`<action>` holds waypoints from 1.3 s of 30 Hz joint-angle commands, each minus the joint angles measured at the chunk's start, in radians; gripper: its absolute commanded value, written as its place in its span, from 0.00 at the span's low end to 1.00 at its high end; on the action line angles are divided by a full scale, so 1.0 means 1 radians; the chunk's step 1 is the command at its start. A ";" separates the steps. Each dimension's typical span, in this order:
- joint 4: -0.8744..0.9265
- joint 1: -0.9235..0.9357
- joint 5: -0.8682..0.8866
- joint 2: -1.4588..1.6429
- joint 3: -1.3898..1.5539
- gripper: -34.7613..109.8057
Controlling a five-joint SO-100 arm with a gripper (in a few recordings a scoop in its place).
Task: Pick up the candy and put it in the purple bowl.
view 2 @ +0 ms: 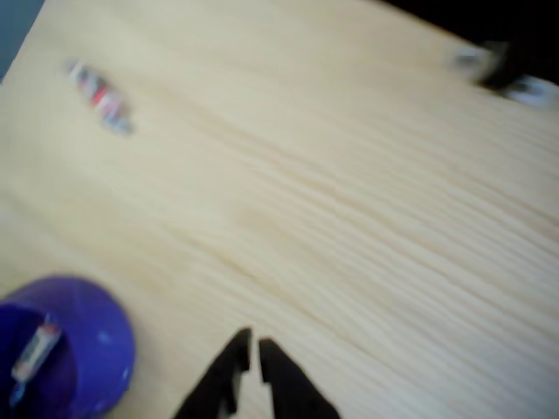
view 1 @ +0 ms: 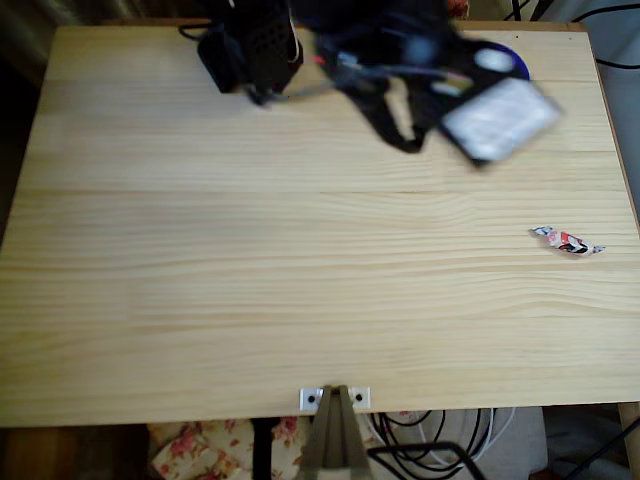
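Note:
The candy (view 1: pixel 566 241), a white twist wrap with red and dark marks, lies alone near the table's right edge in the overhead view; in the wrist view the candy (view 2: pixel 98 94) is blurred at the upper left. The purple bowl (view 2: pixel 87 349) sits at the wrist view's lower left with a pale wrapped sweet (view 2: pixel 35 351) inside it. In the overhead view a sliver of the bowl (view 1: pixel 518 60) shows behind the blurred arm at the top right. My gripper (view 2: pixel 254 347) hangs over bare wood to the left of the bowl in the overhead view, its black fingers together with nothing between them.
The arm's black base (view 1: pixel 250 50) stands at the table's far edge. A metal clamp (view 1: pixel 335 400) grips the near edge at the middle. The wooden table (view 1: pixel 250 280) stretches wide between the arm and the candy. Cables hang below the near edge.

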 commanded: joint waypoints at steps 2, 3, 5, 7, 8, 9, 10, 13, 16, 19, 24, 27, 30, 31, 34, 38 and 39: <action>-0.057 -0.130 -0.052 -0.195 -0.233 0.24; -0.063 -0.147 -0.066 -0.247 -0.270 0.24; -0.064 -0.179 -0.091 -0.356 -0.348 0.24; -0.078 -0.204 -0.104 -0.449 -0.417 0.25; -0.095 -0.215 -0.112 -0.489 -0.446 0.26; -0.110 -0.225 -0.118 -0.529 -0.476 0.26; -0.121 -0.235 -0.124 -0.571 -0.511 0.26; -0.130 -0.250 -0.127 -0.704 -0.650 0.28; -0.118 -0.249 -0.118 -0.831 -0.815 0.29; -0.121 -0.239 -0.101 -0.933 -0.942 0.31; -0.150 -0.230 -0.067 -1.025 -1.046 0.34; -0.170 -0.232 -0.057 -1.045 -1.052 0.35; -0.184 -0.244 -0.046 -1.060 -1.049 0.37; -0.193 -0.250 -0.041 -1.066 -1.051 0.37; -0.202 -0.268 -0.029 -1.108 -1.097 0.37; -0.161 -0.290 -0.005 -1.226 -1.253 0.38; -0.143 -0.293 0.000 -1.264 -1.312 0.38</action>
